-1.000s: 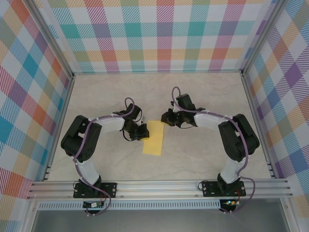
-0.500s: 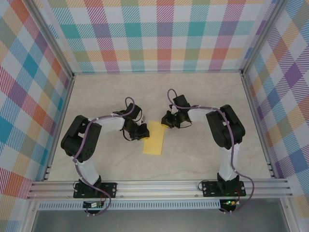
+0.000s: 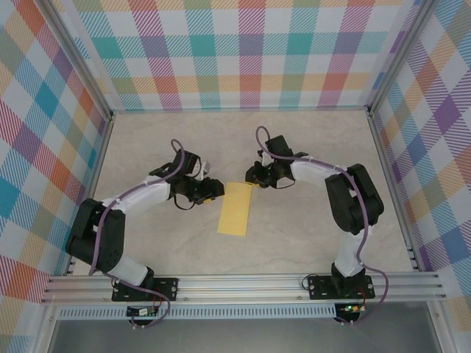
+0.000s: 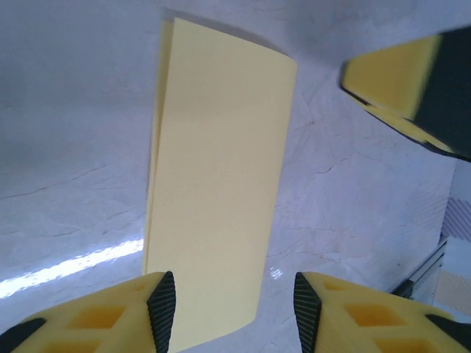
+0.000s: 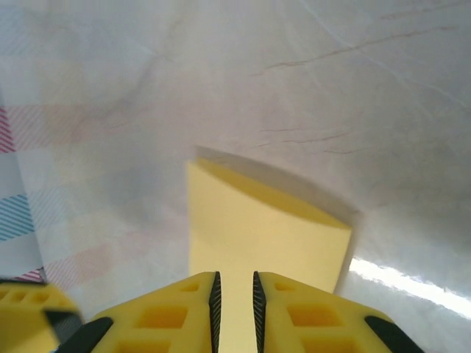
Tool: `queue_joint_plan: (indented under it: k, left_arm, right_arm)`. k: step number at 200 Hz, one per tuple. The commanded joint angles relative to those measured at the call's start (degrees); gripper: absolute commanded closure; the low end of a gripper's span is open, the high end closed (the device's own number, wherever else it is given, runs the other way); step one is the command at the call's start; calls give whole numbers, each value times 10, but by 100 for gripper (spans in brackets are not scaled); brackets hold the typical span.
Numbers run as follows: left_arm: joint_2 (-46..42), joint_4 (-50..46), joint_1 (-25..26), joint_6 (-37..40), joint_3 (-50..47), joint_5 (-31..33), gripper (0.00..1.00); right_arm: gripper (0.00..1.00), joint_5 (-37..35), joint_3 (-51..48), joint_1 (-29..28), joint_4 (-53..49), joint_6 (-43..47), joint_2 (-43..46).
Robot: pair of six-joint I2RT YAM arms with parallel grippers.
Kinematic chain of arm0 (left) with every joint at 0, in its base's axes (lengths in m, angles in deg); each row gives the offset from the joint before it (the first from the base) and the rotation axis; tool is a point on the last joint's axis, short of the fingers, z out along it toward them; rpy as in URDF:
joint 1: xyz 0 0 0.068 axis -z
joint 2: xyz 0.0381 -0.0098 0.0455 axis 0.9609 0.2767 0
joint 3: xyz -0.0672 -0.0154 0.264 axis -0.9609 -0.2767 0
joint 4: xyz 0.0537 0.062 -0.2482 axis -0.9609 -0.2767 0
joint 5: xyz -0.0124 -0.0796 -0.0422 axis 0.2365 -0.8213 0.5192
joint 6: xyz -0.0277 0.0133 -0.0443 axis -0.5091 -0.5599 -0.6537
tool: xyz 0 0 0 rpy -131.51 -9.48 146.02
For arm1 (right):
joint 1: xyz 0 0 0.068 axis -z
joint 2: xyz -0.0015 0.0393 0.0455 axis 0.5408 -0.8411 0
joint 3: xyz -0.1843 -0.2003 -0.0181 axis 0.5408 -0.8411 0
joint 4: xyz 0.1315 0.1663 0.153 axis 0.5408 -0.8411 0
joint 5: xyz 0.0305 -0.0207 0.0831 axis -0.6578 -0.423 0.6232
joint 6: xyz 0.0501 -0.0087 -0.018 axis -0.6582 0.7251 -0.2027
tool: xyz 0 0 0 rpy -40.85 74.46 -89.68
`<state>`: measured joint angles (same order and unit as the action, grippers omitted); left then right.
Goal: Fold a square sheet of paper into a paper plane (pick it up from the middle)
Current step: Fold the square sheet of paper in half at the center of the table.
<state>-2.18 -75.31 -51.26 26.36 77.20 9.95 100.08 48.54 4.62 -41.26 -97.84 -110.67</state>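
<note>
Paper (image 3: 235,209) lies folded in half, mid-frame. Left gripper (image 3: 208,190) just let go and slid off left, jaws apart, empty. Right gripper (image 3: 252,176) sits at its top corner, jaws nearly closed, can't tell if pinching. I'd guess that crease is done.

A pale marbled tabletop (image 3: 294,235) — hemmed by plaid-patterned walls (image 3: 243,51), with an aluminium rail (image 3: 243,287) along its near edge.

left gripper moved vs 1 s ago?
Yes. The left gripper has come off the left edge of the folded sheet of paper, which stayed put, and shifted toward the far wall and slightly left.
</note>
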Motion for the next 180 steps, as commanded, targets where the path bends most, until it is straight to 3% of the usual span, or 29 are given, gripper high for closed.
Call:
queue_joint_plan:
  k: [1, 59, 86, 107, 146, 180]
  left_arm:
    - [5, 14, -25, -13, -37, -59, 49]
    - [61, 35, -39, -6, -25, -108, 43]
    - [72, 29, -39, -2, -17, -117, 42]
    - [81, 31, -39, 0, -15, -118, 42]
    - [99, 31, -38, 1, -10, -134, 42]
    - [106, 27, -37, 5, -6, -134, 41]
  right_arm:
    - [75, -2, -40, -7, -11, -6, 44]
    - [74, -3, -113, -55, 43, -78, 66]
    - [84, -1, -115, -62, 61, -87, 54]
    - [86, 4, -115, -62, 69, -95, 58]
    - [82, -35, -147, -73, 39, -105, 81]
    - [81, -15, -165, -80, 56, -116, 71]
